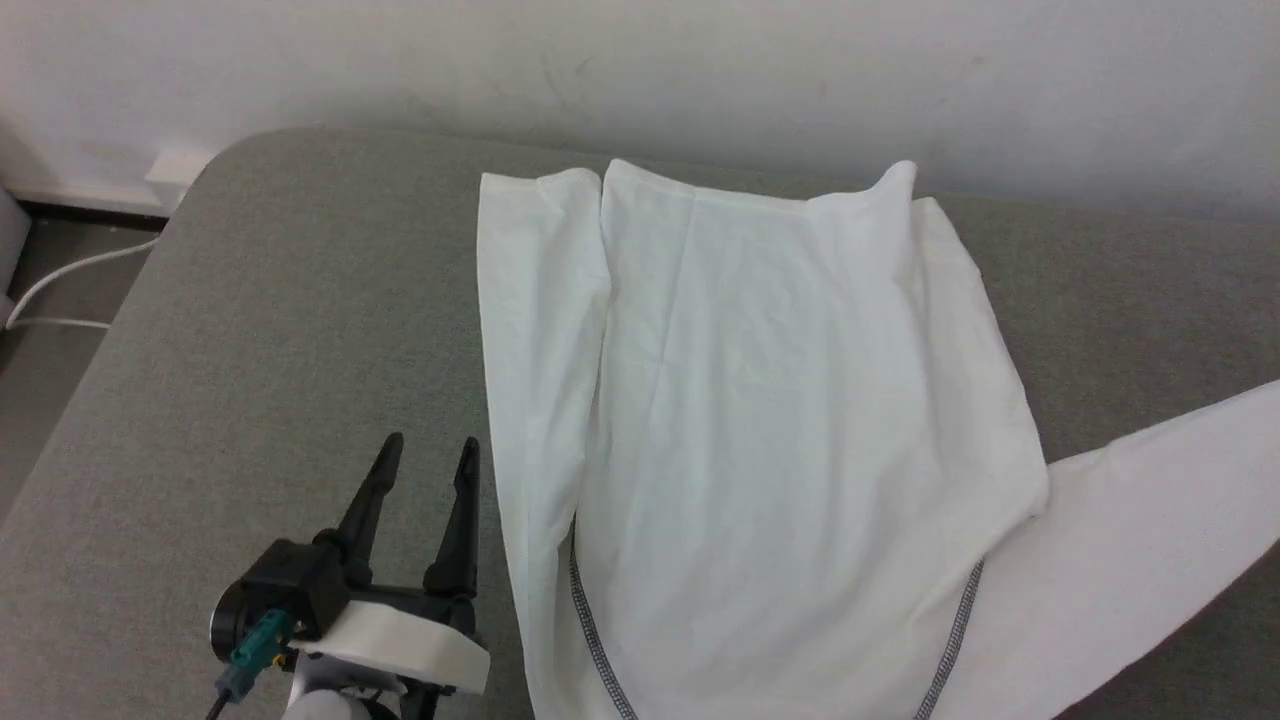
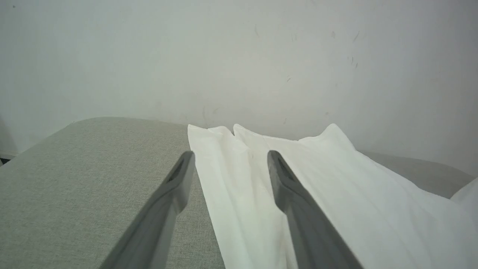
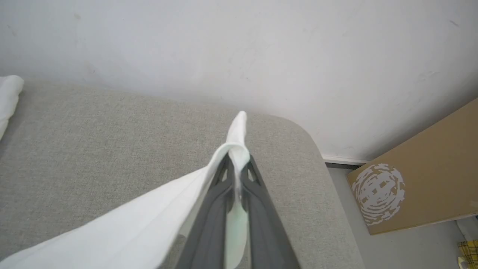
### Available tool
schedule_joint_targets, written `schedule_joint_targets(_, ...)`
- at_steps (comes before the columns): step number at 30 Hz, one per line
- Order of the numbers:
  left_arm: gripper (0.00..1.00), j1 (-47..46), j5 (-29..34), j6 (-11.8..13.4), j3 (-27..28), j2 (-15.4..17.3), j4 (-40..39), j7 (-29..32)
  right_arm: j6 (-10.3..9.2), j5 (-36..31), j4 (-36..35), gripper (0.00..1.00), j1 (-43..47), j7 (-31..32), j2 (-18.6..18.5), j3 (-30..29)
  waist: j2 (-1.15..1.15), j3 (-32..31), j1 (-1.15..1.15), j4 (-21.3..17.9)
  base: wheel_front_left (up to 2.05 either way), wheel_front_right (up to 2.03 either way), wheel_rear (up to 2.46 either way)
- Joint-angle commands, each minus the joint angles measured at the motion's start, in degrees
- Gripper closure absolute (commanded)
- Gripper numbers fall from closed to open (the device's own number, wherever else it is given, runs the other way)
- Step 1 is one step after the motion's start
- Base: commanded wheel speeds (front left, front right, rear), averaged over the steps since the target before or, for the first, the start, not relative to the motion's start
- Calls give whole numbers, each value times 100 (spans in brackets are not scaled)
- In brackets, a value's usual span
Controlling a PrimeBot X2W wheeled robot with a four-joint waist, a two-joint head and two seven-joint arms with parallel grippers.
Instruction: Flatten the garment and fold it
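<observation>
Where the pale wall [image 1: 800, 60] fills the top of the head view, a grey fabric-covered counter [image 1: 280, 300] with rounded corners spreads below it across most of the frame. The garment [image 1: 780, 400], a white long-sleeved shirt, lies on that counter from the centre to the right of the head view. Its body is spread fairly flat with soft lengthwise creases, and one long strip is folded alongside its left edge. Dark zigzag stitching [image 1: 590, 620] shows near the bottom edge. One sleeve [image 1: 1150, 520] reaches out from the lower right of the body and runs off the right edge of the frame.

At the right of the right wrist view, a brown cardboard sheet [image 3: 429, 168] with a white printed mark leans by the wall.

The left claw [image 1: 430, 443] sits at the lower left of the head view, its two dark fingers spread wide and holding nothing, just beside the shirt's left edge (in its own wrist view [image 2: 230, 155] the right-hand finger overlaps the white cloth). The right claw [image 3: 238, 160] is pinched tight on the sleeve's end, and a small tuft of cloth pokes past its fingertips above the counter's rounded corner.

A thin white cable [image 1: 70, 275] lies on the floor at the far left of the head view.
</observation>
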Motion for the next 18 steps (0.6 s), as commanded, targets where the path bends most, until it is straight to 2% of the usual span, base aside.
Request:
schedule_joint_targets(1, 0, 84, 29, -41, 34, -29, 25, -27, -13, -137, -313, 100, 132, -59, 85, -199, 0, -220, 0, -152, 0, 0, 0)
schedule_joint_targets(4, 0, 168, 44, -66, 44, -47, 55, -27, -13, -213, -1184, 100, 417, -70, 472, -396, 0, -337, 0, -159, 0, 0, 0)
schedule_joint_targets(7, 0, 253, 33, -91, 61, -49, 68, -27, -13, -171, -2332, 100, 749, 107, 912, -327, 0, -428, 0, -141, 0, 0, 0)
schedule_joint_targets(10, 0, 318, 17, -108, 89, -52, 73, -27, -13, -124, -3542, 100, 1078, 458, 1372, -57, 0, -492, 0, -92, 0, 0, 0)
schedule_joint_targets(13, 0, 368, -1, -121, 111, -62, 78, -27, -13, -136, -4508, 100, 1366, 801, 1826, 457, 0, -534, 0, -36, 0, 0, 0)
schedule_joint_targets(15, 0, 391, -6, -128, 112, -69, 87, -27, -13, -161, -4871, 100, 1484, 980, 2107, 911, 0, -545, 0, 10, 0, 0, 0)
schedule_joint_targets(18, 0, 392, -16, -141, 78, -84, 104, -27, -13, -283, -4906, 100, 1495, 1101, 2366, 1461, 0, -542, 0, 109, 0, 0, 0)
